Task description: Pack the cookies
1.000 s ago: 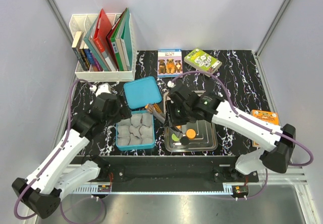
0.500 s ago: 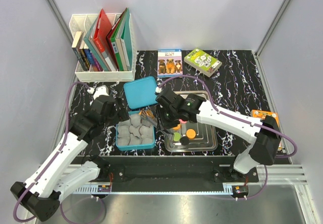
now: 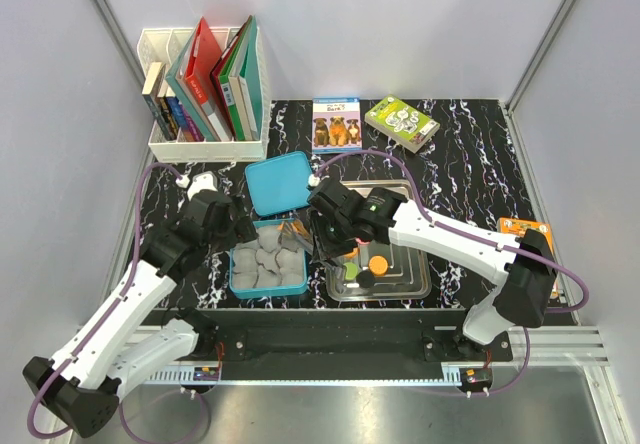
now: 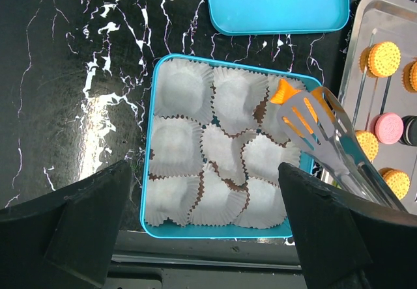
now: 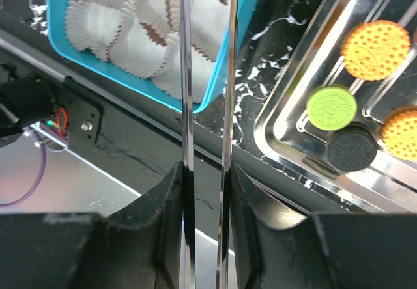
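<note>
Tongs [image 4: 311, 121] gripping orange cookie [image 4: 284, 94], over paper cups [image 4: 221, 149]

1. Table [image 4: 78, 55]: blk marble look, white veins.
2. Box [image 5: 57, 9] & lid [image 4: 277, 2]: plain turquoise.
3. Paper cups [image 4: 225, 149]: white, pleated, brown at edges.
4. Tray [image 4: 365, 15]: shiny silver.
5. Cookies [image 5: 376, 40]: mostly orange w/ dotted faces; also green cookie [image 5: 331, 105], blk cookie [image 5: 352, 147], pink cookie [image 4: 389, 127].
6. Tongs [image 4: 313, 123]: silver, slotted.
</note>
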`<state>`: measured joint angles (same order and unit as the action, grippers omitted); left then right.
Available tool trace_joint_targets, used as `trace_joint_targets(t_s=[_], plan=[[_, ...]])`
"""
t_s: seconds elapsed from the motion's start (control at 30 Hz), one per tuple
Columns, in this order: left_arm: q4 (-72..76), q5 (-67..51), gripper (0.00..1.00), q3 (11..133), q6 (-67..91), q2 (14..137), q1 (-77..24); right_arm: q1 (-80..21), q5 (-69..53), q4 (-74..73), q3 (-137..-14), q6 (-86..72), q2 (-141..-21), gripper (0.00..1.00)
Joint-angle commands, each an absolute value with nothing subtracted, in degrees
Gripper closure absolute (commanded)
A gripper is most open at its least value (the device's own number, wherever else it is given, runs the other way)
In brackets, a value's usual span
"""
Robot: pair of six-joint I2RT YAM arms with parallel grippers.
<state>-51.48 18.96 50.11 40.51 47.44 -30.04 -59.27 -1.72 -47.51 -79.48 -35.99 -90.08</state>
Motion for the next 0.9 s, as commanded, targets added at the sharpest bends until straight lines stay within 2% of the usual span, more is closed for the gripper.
trace_joint_targets(t_s=[0.0,0.33,0.5,0.87], plan=[[-50.1,18.72,0.01,50.01,40.87,47.55,-29.79,-59.85,1.32,-47.9,-80.51,-35.6,-89.03,0.61],[-49.48,17.93,0.01,49.75,41.22,47.73,-29.79,-59.94,1.49,-48.25,-79.98,-35.77,-87.45,0.51],[-49.31,17.75,0.01,49.48,41.4,47.81,-29.8,-59.94,3.16,-47.46,-79.45,-36.47,-85.17,0.59],[-48.08,16.35,0.01,49.04,41.75,48.51,-29.8,-58.63,15.03,-53.96,-77.44,-39.2,-74.98,0.58]])
